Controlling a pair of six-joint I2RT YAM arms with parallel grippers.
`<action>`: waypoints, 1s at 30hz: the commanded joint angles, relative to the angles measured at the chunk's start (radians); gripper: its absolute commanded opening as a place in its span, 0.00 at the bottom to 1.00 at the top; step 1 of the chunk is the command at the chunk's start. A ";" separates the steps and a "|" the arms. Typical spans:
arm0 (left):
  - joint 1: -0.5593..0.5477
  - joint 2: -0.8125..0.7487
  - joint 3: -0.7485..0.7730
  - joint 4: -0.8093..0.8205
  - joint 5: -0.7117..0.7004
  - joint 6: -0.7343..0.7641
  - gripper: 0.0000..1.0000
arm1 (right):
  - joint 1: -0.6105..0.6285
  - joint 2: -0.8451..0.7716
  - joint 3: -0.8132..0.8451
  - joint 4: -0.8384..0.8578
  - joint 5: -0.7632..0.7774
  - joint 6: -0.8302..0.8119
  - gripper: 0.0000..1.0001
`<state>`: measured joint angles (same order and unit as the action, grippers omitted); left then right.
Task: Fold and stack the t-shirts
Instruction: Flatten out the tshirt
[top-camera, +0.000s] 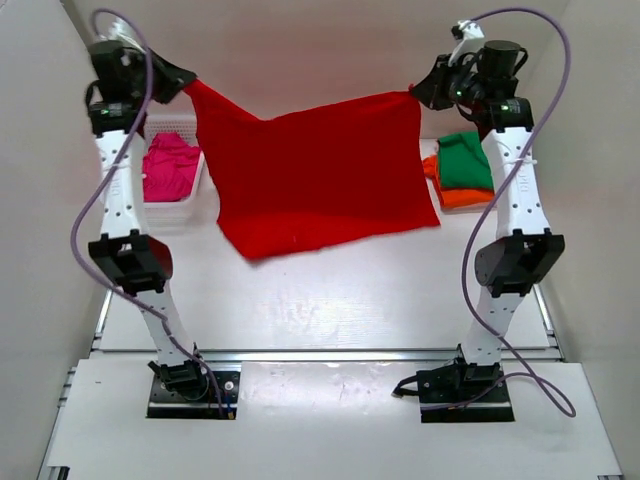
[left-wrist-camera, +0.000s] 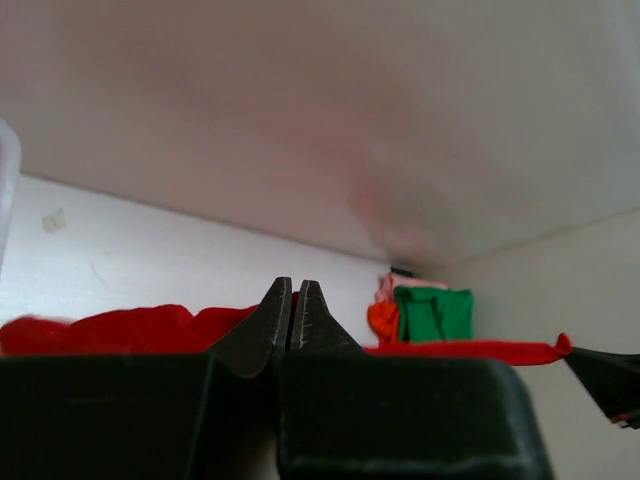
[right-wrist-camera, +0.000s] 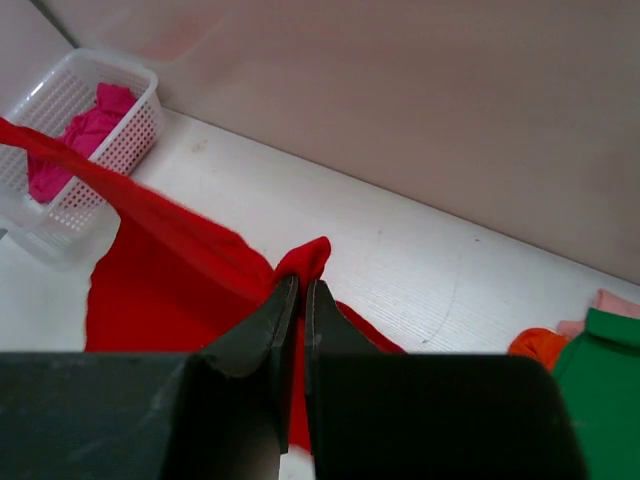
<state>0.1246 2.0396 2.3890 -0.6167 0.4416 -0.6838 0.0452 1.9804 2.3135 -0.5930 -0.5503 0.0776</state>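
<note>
White tabletop (top-camera: 330, 300) in front; above it a red t-shirt (top-camera: 320, 180) hangs spread between left gripper (top-camera: 190, 82) and right gripper (top-camera: 413, 95), each clamped tight on a top corner. Behind: pink t-shirt (top-camera: 170, 165) in basket (top-camera: 175, 211) left, green t-shirt (top-camera: 465, 160) atop orange t-shirt (top-camera: 465, 198) right.

A white plastic lattice basket (top-camera: 176, 212) stands at the far left of the desk (top-camera: 350, 290), close to the left wall (top-camera: 40, 150). The desk is smooth and plain white. A plain pale back wall (top-camera: 330, 40) closes it behind. A metal rail (top-camera: 330, 353) runs along its near edge.
</note>
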 joint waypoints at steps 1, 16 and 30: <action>0.040 -0.234 0.026 0.133 0.092 -0.051 0.00 | -0.042 -0.150 -0.035 0.104 -0.028 0.005 0.00; -0.072 -0.829 -0.812 0.147 0.040 0.084 0.00 | -0.085 -0.570 -0.778 0.223 -0.030 -0.038 0.00; -0.079 -0.763 -0.208 0.083 -0.063 0.049 0.00 | -0.199 -0.778 -0.448 0.199 -0.132 0.054 0.00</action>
<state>0.0376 1.2800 2.1468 -0.5556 0.3954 -0.6006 -0.1448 1.2251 1.7920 -0.4374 -0.6430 0.1055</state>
